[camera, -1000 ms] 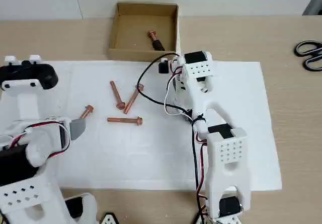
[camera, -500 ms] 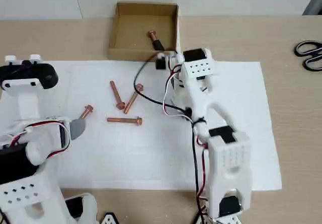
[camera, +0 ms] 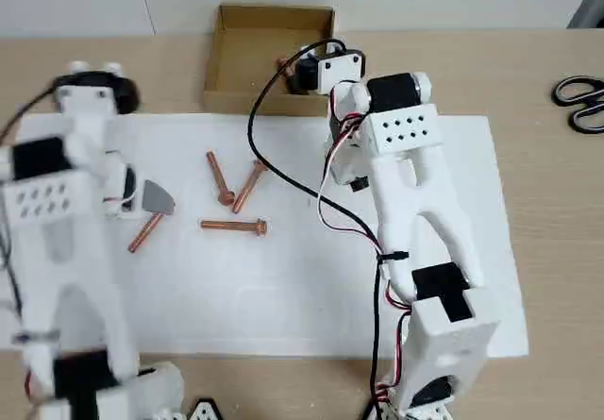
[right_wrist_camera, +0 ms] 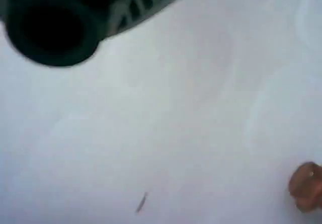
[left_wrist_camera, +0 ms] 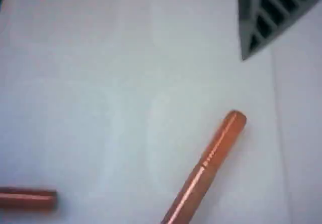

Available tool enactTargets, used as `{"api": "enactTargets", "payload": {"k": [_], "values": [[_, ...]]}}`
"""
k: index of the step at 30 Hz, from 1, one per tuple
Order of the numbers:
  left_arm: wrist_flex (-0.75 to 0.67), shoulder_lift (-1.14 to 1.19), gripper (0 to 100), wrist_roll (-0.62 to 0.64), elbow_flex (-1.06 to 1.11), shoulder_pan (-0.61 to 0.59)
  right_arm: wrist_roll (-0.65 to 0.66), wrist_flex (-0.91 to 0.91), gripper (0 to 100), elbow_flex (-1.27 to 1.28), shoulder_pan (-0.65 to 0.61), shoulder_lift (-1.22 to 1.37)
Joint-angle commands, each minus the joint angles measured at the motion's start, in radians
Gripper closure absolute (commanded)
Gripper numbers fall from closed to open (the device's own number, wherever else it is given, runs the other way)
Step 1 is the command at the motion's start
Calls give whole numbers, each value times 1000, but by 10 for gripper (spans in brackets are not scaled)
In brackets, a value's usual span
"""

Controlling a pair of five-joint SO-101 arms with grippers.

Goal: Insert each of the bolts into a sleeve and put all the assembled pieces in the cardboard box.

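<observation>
Two white printed arms (camera: 415,184) with black servos (camera: 392,88), perforated shells (camera: 406,127) and loose black, red and white cables (camera: 251,123)

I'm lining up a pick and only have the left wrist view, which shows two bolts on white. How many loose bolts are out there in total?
Observer: Four on the white sheet. The nearest bolt is beside the left gripper. Then there's a level bolt, a slanted bolt and a second slanted bolt.
Operator: Anything in the box yet?
Observer: Inside the cardboard box there is a copper piece, mostly hidden by the right arm.
Operator: Where exactly is that arm?
Observer: It stands over the sheet's far edge, with its wrist end at the box's corner.
</observation>
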Motion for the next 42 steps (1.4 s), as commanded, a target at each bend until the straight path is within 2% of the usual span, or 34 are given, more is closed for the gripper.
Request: {"api": "enactTargets", "payload": {"k": [1,5,14,24,28,34,42], "values": [[-84,149,722,-133,-53,5,2,19,995,25,-4,-70],[-152,292,799,-258,-96,5,3,19,995,57,-2,-70],[-238,485,801,-428,-150,11,3,19,995,58,-2,-70],[-345,612,806,-448,-150,9,3,18,995,58,-7,-70],[-347,629,880,-446,-150,21,3,18,995,58,-7,-70],[-290,623,996,-442,-150,77,3,18,995,58,-7,-67],[-63,623,994,-442,-302,103,5,16,995,58,-7,-68]]}}
